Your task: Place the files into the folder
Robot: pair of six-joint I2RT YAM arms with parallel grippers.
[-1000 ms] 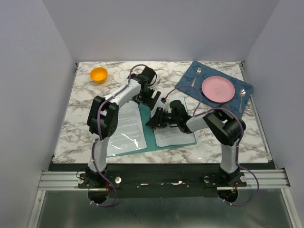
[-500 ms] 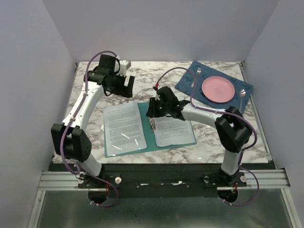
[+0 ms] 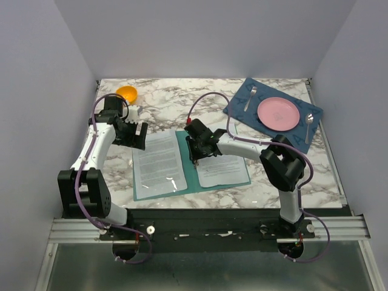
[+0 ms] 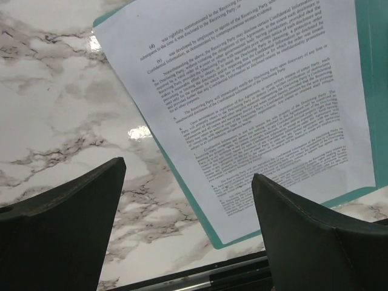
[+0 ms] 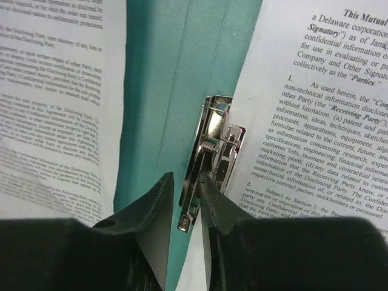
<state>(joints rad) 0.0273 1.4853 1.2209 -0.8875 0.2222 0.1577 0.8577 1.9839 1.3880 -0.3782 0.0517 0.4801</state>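
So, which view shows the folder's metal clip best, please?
The right wrist view: the metal clip sits close and sharp between the right gripper's fingers. The top view shows only a speck; the left wrist view misses it.

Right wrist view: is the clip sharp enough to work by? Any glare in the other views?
Right wrist: metal clip and print sharp, the right gripper's fingers dark, featureless. Left wrist: two bright glare spots on the marble table. Top: glare streaks on the left sheet.
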